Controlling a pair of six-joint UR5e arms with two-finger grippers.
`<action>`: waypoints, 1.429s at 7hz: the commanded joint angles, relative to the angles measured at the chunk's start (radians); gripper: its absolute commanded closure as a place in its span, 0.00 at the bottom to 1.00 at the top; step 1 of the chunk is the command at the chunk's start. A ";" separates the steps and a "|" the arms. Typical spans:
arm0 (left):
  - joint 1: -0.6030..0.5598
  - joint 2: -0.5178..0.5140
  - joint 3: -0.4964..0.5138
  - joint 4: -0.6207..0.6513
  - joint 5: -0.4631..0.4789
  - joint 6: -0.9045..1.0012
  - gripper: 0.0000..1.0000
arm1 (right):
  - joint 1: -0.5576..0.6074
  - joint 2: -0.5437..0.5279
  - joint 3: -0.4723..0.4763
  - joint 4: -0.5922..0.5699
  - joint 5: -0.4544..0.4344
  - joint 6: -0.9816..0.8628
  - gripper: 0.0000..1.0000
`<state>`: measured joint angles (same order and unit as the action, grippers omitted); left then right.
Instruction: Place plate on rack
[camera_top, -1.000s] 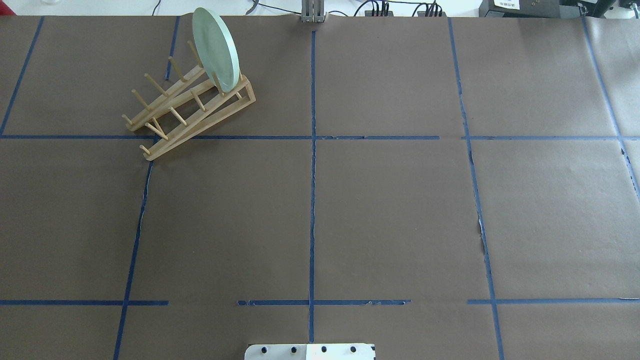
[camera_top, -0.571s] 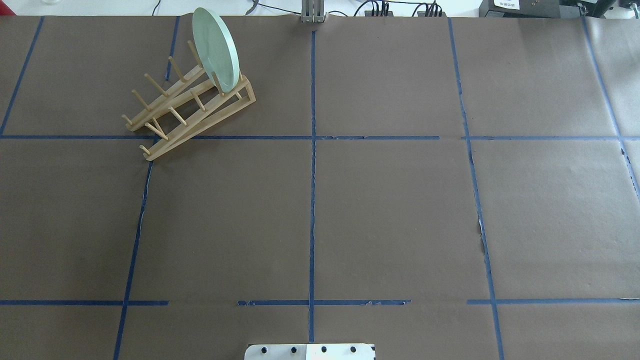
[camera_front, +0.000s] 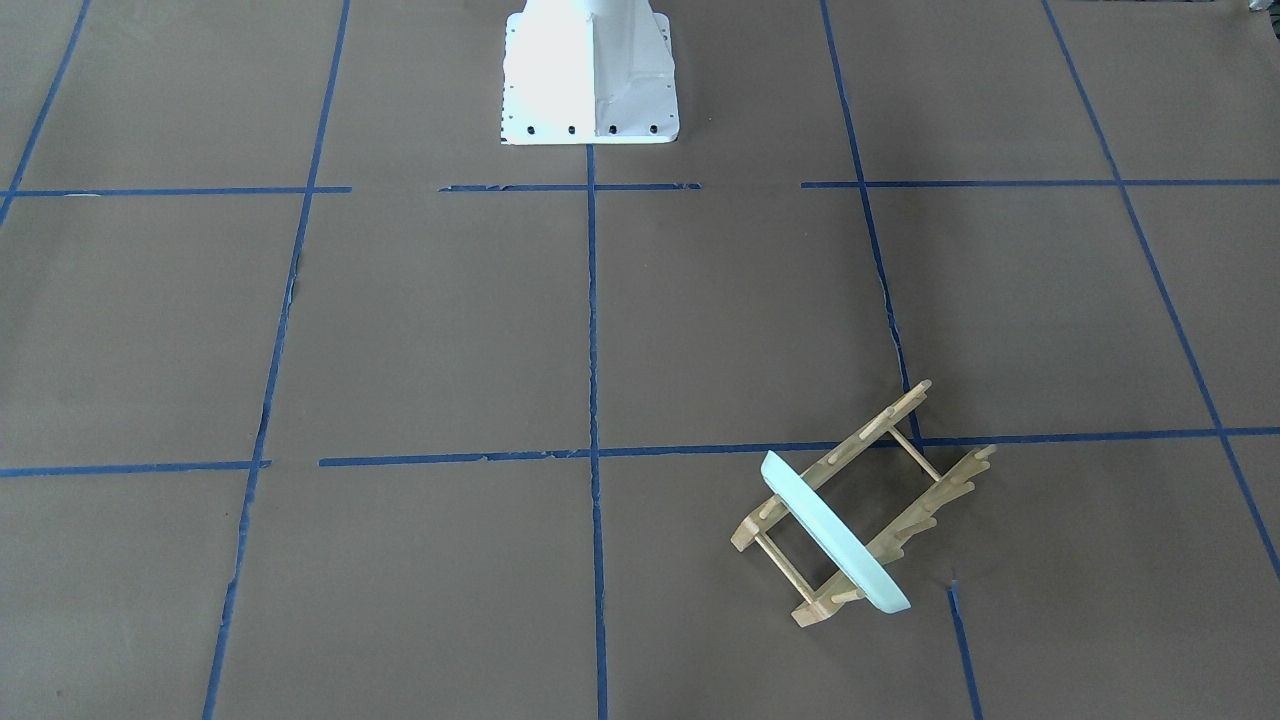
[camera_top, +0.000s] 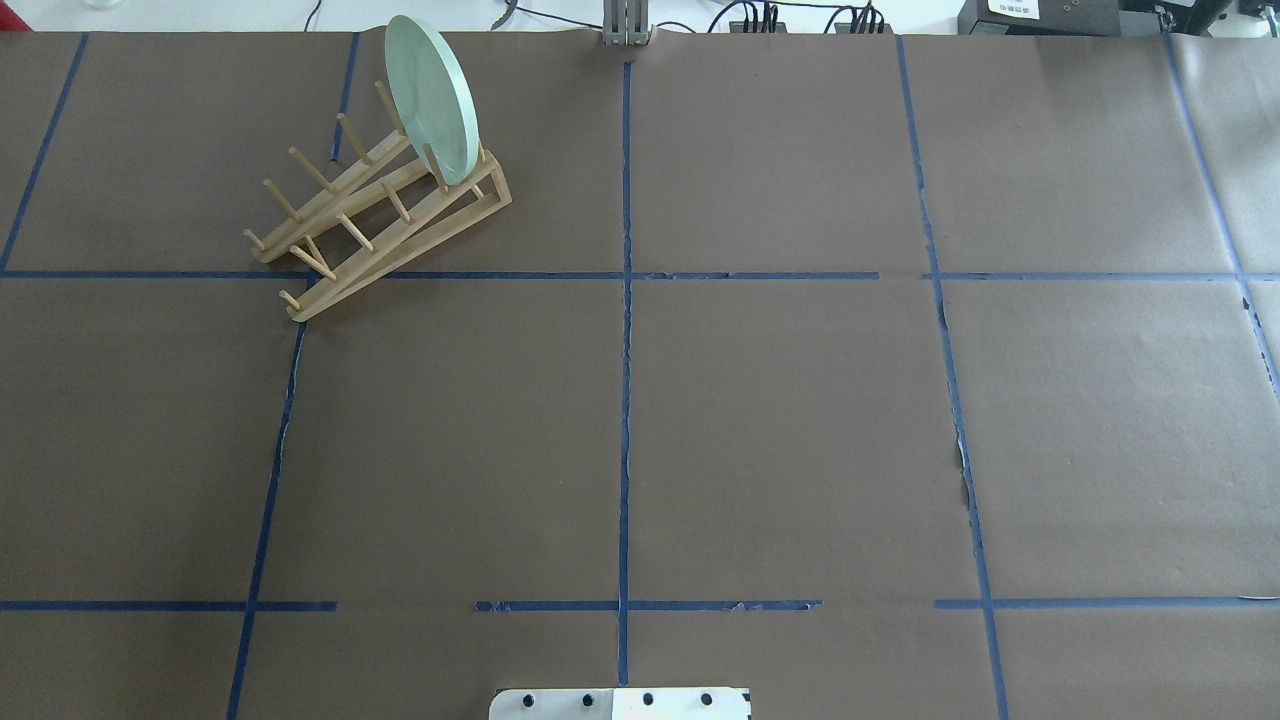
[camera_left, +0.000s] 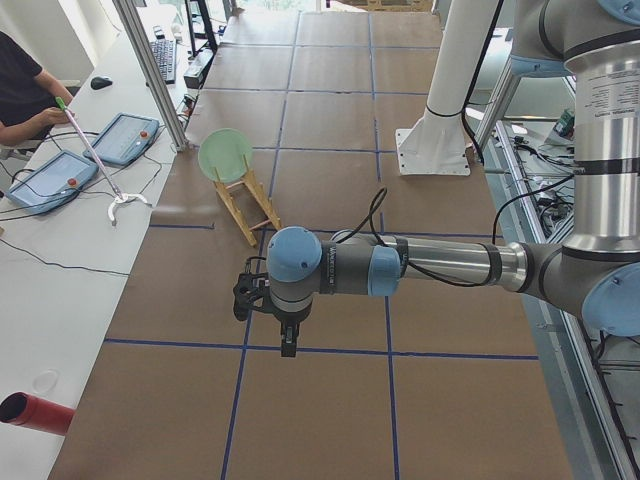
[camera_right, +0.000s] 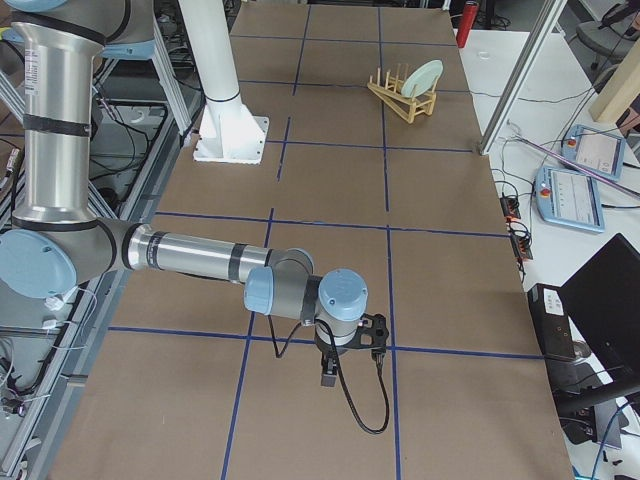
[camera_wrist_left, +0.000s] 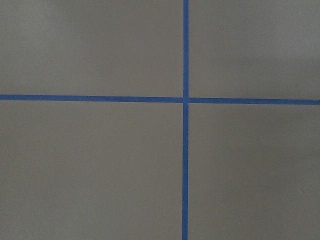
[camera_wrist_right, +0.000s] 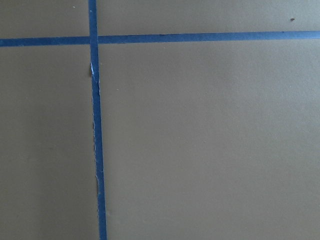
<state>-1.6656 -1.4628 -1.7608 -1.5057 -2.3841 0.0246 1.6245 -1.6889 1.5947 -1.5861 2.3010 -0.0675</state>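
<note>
The pale mint-green plate (camera_top: 430, 95) stands on edge in the end slot of the light-wood rack (camera_top: 502, 190), at the table's far left. Both also show in the front-facing view, plate (camera_front: 835, 535) and rack (camera_front: 868, 432), and in the side views, plate (camera_left: 224, 155) (camera_right: 424, 75). My left gripper (camera_left: 287, 345) points down over bare paper, well away from the rack. My right gripper (camera_right: 328, 378) points down at the table's other end. Neither touches anything I can see; I cannot tell whether they are open or shut. The wrist views show only paper and tape.
Brown paper with a blue tape grid (camera_top: 625, 300) covers the table. The white robot base (camera_front: 590, 80) stands at the near middle edge. An operator (camera_left: 25, 90) sits with tablets (camera_left: 130, 135) beyond the far edge. A red cylinder (camera_left: 35, 412) lies off the paper.
</note>
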 joint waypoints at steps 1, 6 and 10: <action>0.007 -0.039 0.000 0.122 0.063 0.037 0.00 | 0.000 0.000 0.001 0.000 0.000 0.000 0.00; 0.007 -0.074 0.014 0.102 0.052 0.058 0.00 | 0.000 0.000 -0.001 0.000 0.000 0.000 0.00; 0.007 -0.074 0.008 0.108 0.052 0.058 0.00 | 0.000 0.000 0.001 0.000 0.000 0.000 0.00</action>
<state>-1.6582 -1.5370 -1.7478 -1.3990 -2.3317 0.0828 1.6245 -1.6889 1.5947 -1.5861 2.3010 -0.0675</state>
